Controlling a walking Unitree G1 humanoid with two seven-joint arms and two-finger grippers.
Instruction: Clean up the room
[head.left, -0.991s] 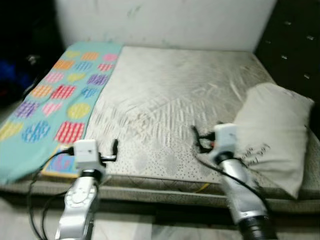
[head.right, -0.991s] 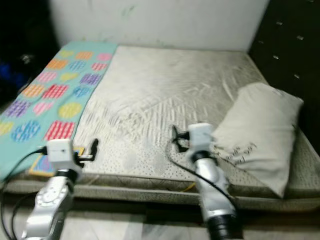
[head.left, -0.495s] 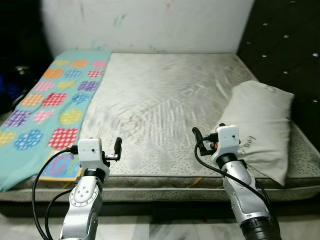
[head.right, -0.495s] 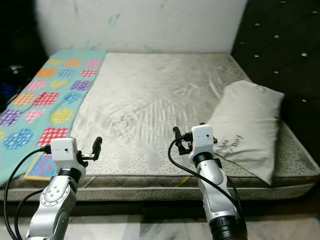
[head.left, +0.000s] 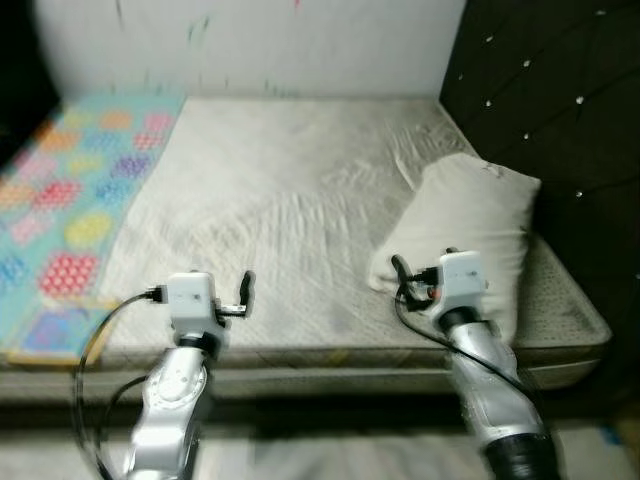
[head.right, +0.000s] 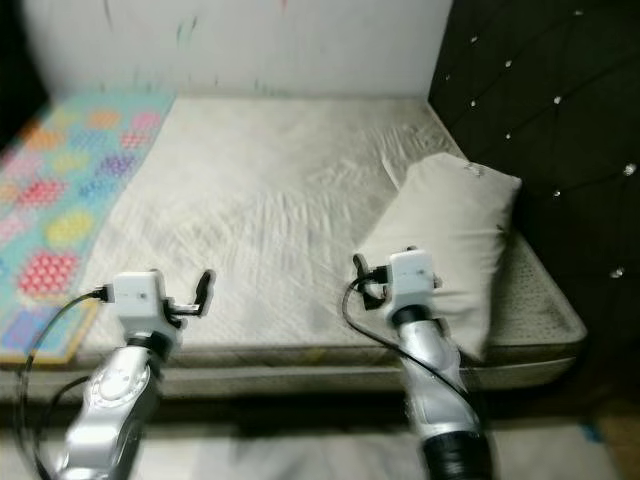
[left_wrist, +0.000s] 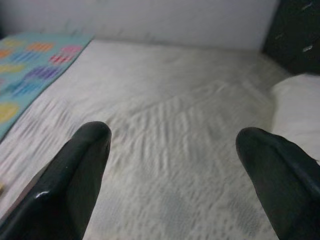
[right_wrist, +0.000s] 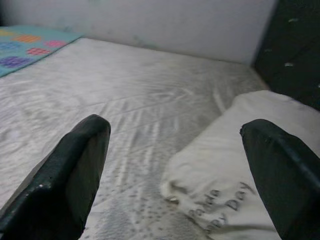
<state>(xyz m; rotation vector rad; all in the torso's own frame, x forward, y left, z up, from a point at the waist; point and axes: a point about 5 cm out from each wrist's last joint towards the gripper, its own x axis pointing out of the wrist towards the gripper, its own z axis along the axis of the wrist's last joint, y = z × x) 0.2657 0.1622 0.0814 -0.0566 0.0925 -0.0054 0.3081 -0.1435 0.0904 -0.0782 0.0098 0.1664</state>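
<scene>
The white pillow (head.left: 470, 222) lies on the bed (head.left: 270, 200) by the dark headboard (head.left: 545, 110), on the robot's right; the patterned blanket (head.left: 60, 220) covers the bed's left side; left hand (left_wrist: 172, 165) and right hand (right_wrist: 175, 165) hover over the near edge, fingers spread, holding nothing.

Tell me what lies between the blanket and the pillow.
Bare rumpled sheet, seen in the left eye view, between blanket and pillow.

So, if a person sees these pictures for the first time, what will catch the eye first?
Probably the pale pillow, lying on the mattress by the dark tufted headboard. Next, the colourful patterned blanket along the bed's opposite side. In front, the left gripper and right gripper hover open above the mattress edge.
</scene>
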